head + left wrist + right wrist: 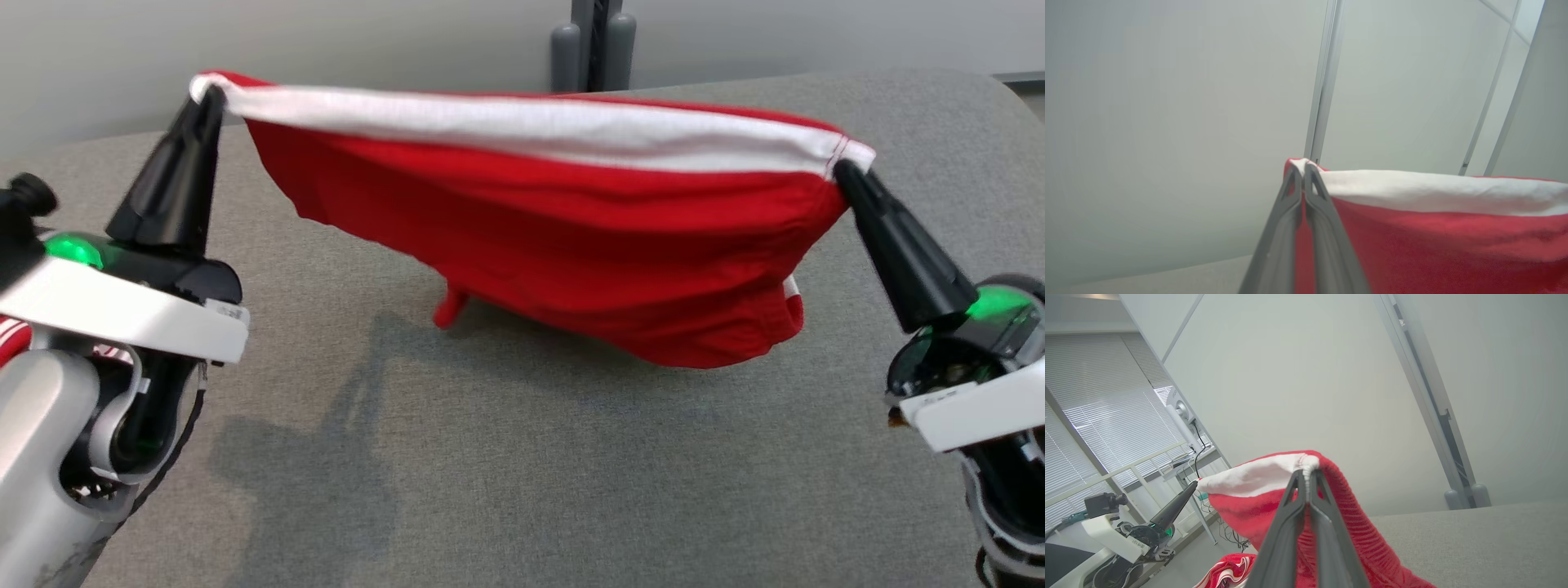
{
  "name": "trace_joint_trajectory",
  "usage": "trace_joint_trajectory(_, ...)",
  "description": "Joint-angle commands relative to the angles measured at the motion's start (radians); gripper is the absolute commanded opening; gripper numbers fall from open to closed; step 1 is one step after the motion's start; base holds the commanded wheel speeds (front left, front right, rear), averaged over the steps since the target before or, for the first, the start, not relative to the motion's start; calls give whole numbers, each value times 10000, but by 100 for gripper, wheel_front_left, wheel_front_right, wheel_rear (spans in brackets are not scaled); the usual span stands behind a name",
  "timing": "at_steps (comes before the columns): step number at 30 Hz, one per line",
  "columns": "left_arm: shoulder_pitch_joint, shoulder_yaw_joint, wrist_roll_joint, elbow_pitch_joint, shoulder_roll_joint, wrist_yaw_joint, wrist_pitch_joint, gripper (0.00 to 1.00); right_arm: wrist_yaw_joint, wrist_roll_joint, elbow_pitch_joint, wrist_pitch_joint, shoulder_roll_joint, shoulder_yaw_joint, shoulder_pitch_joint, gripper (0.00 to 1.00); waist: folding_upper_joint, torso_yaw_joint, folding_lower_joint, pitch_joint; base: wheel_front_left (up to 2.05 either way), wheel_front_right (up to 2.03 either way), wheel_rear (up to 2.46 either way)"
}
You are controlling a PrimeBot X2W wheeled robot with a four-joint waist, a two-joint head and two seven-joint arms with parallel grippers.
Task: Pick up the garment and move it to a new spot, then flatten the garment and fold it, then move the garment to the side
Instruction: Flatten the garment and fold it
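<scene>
My left fingers [175, 180] and right fingers [898, 245] each clamp a white-edged corner of the red garment [571, 245], stretched between them and sagging above the grey counter [522, 474].

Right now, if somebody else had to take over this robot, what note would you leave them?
Left gripper: shut on one end of the garment's white band.
Right gripper: shut on the other end.
Garment: lifted and stretched between the two over the table, red body sagging low. I can't tell if it brushes the table.
Done: pickup.
Left: lay it at a new spot, flatten, fold, move aside.
</scene>
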Motion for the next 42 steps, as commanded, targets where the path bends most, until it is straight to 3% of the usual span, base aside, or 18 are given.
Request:
trace_joint_trajectory(1, -66, 284, -203, -376, -44, 141, -112, 0, 3, 163, -119, 3, -71, -165, -244, 0, 0, 148, 0, -158, 0, 0, 0)
trace_joint_trajectory(4, -259, 786, -38, -1079, 273, 636, -162, 0, 3, 519, -330, -93, -152, -469, -770, 0, 0, 250, 0, -289, 0, 0, 0)
trace_joint_trajectory(9, -525, 1107, 23, -1883, 535, 1031, 25, 0, 3, 912, -290, -146, -295, -739, -1377, 0, 0, 382, 0, -485, 0, 0, 0)
trace_joint_trajectory(13, -590, 1060, 26, -2066, 605, 1142, 225, 0, 3, 1069, -121, -191, -311, -699, -1547, 0, 0, 434, 0, -553, 0, 0, 0)
trace_joint_trajectory(19, -748, 828, 31, -1867, 547, 975, 434, 0, 3, 1003, 379, -189, -379, -473, -1743, 0, 0, 495, 0, -364, 0, 0, 0)
trace_joint_trajectory(25, -1825, 278, 749, -706, 348, 682, 619, 0, 3, 374, 1471, -258, -387, -24, -2826, 0, 0, 566, 0, 271, 0, 0, 0)
trace_joint_trajectory(34, -4917, -290, 1418, 2577, -1006, -407, 584, 0, 3, -870, 4077, -822, -281, 1045, -6146, 0, 0, 776, 0, 1590, 0, 0, 0)
trace_joint_trajectory(42, -7912, -760, 2053, 6652, -2250, -1578, 113, 0, 3, -2655, 8243, -2848, 376, 2152, -9770, 0, 0, 729, 0, 2146, 0, 0, 0)
